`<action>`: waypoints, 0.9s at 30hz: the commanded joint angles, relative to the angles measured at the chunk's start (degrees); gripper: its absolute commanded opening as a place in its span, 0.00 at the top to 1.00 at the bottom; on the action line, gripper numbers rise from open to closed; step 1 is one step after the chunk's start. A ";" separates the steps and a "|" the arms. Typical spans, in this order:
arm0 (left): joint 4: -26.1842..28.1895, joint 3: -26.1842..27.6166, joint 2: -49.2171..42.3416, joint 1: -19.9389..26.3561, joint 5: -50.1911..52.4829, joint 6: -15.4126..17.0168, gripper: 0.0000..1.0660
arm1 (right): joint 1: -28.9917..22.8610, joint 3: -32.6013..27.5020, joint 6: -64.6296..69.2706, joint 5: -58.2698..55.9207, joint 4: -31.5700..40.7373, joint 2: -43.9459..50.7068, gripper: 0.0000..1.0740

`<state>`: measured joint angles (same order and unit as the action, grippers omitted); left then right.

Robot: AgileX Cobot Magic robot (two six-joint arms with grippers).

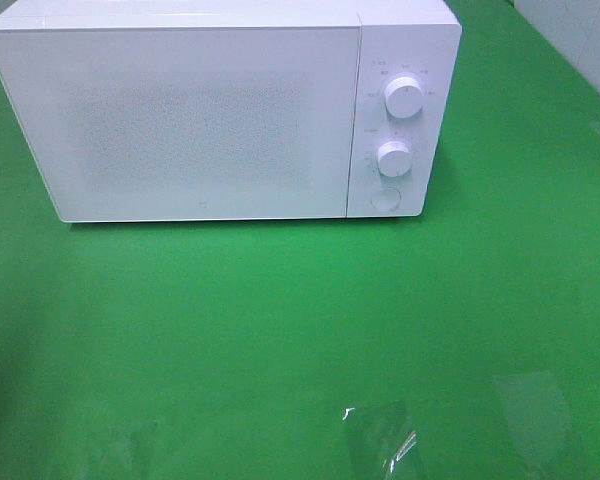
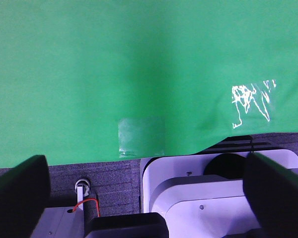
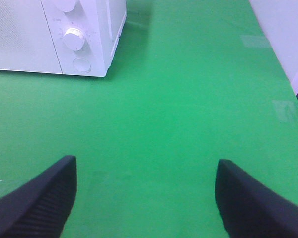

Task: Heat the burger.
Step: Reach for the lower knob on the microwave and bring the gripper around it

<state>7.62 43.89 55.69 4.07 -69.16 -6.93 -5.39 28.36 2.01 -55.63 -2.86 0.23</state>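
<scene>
The burger is not in view in any frame. A white microwave [image 1: 220, 110] stands at the back of the green table with its door shut; its two knobs [image 1: 404, 98] and a round button are on its right panel. It also shows in the right wrist view [image 3: 64, 34]. My left gripper [image 2: 144, 193] is open and empty, its dark fingers [image 2: 20, 193] wide apart over the table's near edge. My right gripper [image 3: 144, 198] is open and empty above bare green table, well in front and to the right of the microwave. Neither gripper shows in the exterior high view.
Green cloth covers the table [image 1: 280, 320]. Clear tape patches [image 1: 380, 440] lie near the front edge. A white wall [image 1: 580, 40] stands at the far right. In the left wrist view a white robot base [image 2: 213, 193] sits below the table edge.
</scene>
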 commanded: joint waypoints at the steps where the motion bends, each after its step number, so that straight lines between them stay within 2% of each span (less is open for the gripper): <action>1: 0.11 -3.21 -4.13 0.23 1.49 0.57 0.08 | 0.46 -0.23 0.52 0.57 0.06 1.55 0.32; 5: 0.11 -8.82 -12.95 0.23 3.21 0.57 0.08 | 0.46 -0.23 0.52 0.57 0.06 1.55 0.32; 9: -0.06 -11.80 -18.11 0.23 3.72 0.52 0.08 | 0.46 -0.23 0.52 0.57 0.06 1.55 0.32; 13: -0.06 -12.61 -24.35 0.23 7.96 0.52 0.08 | 0.46 -0.23 0.52 0.57 0.06 1.55 0.32; 18: -0.74 -14.32 -31.86 0.23 7.79 0.52 0.08 | 0.46 -0.23 0.52 0.57 0.06 1.55 0.32; 27: -1.20 -14.27 -39.19 0.23 7.79 0.52 0.08 | 0.46 -0.23 0.52 0.57 0.06 1.55 0.32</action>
<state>6.36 29.85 18.56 4.07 -62.17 -6.88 -5.39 28.36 2.01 -55.63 -2.86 0.23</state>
